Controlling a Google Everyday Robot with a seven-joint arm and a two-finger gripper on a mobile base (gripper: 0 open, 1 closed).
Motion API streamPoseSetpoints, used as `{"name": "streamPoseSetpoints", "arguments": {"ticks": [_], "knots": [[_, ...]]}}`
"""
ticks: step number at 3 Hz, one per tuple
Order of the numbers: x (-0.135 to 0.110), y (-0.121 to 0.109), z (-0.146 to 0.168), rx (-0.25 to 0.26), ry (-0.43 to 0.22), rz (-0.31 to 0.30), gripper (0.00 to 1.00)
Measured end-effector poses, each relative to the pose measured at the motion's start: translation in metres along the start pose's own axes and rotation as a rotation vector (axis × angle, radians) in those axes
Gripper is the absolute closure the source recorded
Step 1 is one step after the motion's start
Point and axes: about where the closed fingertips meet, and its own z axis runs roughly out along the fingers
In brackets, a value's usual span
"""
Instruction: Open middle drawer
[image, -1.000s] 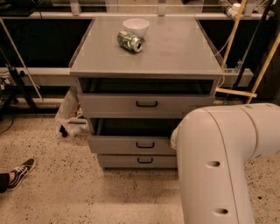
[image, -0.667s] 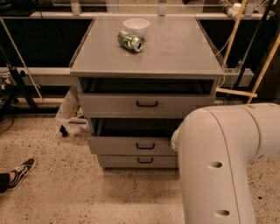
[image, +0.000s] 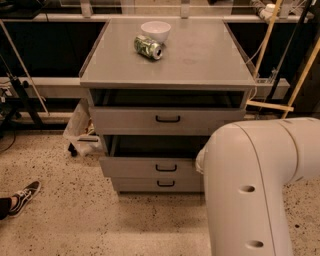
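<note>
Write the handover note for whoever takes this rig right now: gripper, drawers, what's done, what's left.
Gripper: not in view. Only the white arm shows, at lower right in front of the cabinet's right side.
Middle drawer: pulled out, with a dark opening above its front. Its black handle is bare.
Top drawer also stands out; bottom drawer is shut.
On the cabinet top: a white bowl and a green can on its side.
Done: the middle drawer looks open.
Left: probably only locating the gripper and backing the arm away.
</note>
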Motion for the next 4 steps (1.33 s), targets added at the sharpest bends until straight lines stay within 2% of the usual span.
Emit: {"name": "streamPoseSetpoints", "arguments": {"ticks": [4], "knots": [[-0.0001,0.0042,-0.0046,-0.001,0.0,0.002,1.0]]}}
